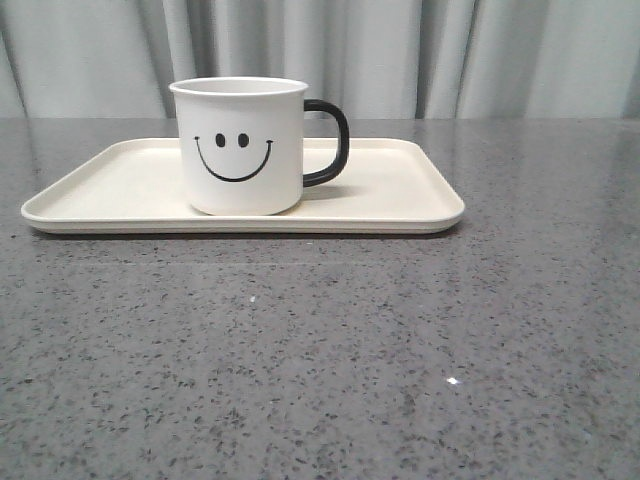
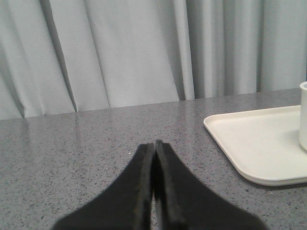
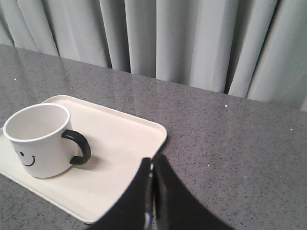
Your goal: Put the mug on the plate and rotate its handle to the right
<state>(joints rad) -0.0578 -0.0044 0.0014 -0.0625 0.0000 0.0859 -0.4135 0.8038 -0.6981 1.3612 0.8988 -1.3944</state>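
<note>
The white mug (image 1: 243,145) with a black smiley face stands upright on the cream plate (image 1: 400,205), its black handle (image 1: 330,143) pointing to the right in the front view. The right wrist view shows the mug (image 3: 39,140) and handle (image 3: 78,145) on the plate (image 3: 129,143). My right gripper (image 3: 152,160) is shut and empty, hovering over the plate's edge, apart from the mug. My left gripper (image 2: 154,143) is shut and empty over bare table, off the plate's (image 2: 254,143) other end. Neither gripper appears in the front view.
A grey speckled tabletop (image 1: 320,360) stretches in front of the plate. Pale grey curtains (image 1: 400,50) hang along the table's far edge.
</note>
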